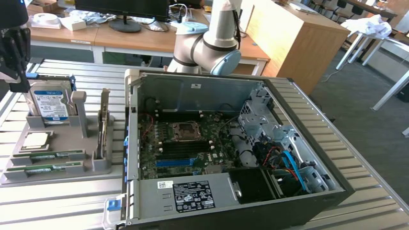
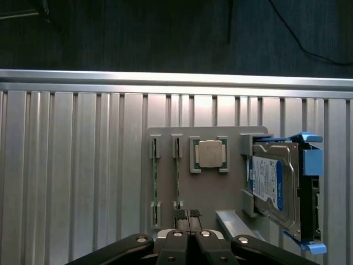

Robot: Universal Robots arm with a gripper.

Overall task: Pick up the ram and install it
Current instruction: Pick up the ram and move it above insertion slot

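Ext. view: grey plastic parts tray (image 1: 64, 176) sits on the ribbed aluminium table (image 1: 57, 206), at 9 o'clock of the open black PC tower case (image 1: 307, 201). The ram (image 1: 54, 154), a long thin green circuit-board stick, lies in a slot at the tray's 6 o'clock end, not yet lifted. A second green stick (image 1: 45, 168) lies parallel just beside it, on its 6 o'clock side. A square silver CPU chip (image 1: 35, 140) rests at approx. 11 o'clock of the ram, close by. A silver hard drive w/ blue label (image 1: 51, 103) stands upright at the tray's 12 o'clock end. A thin pale card (image 1: 102, 124) stands on edge along the tray's 3 o'clock side.

Inside the case is a green motherboard w/ a square metal CPU socket (image 1: 185, 129). A blue slot (image 1: 174, 162) runs at the socket's 6 o'clock. The grey-and-silver robot arm (image 1: 208, 48) rises at 12 o'clock of the case.

Gripper (image 2: 186, 216): black jaws pressed shut, pads together, nothing btwn them. It hangs above the tray, clear of it. In the wrist view both sticks show edge-on in their slots. The fingertips line up just beside one end of the stick nearer the CPU chip, i.e. the ram. Can't tell any contact there.
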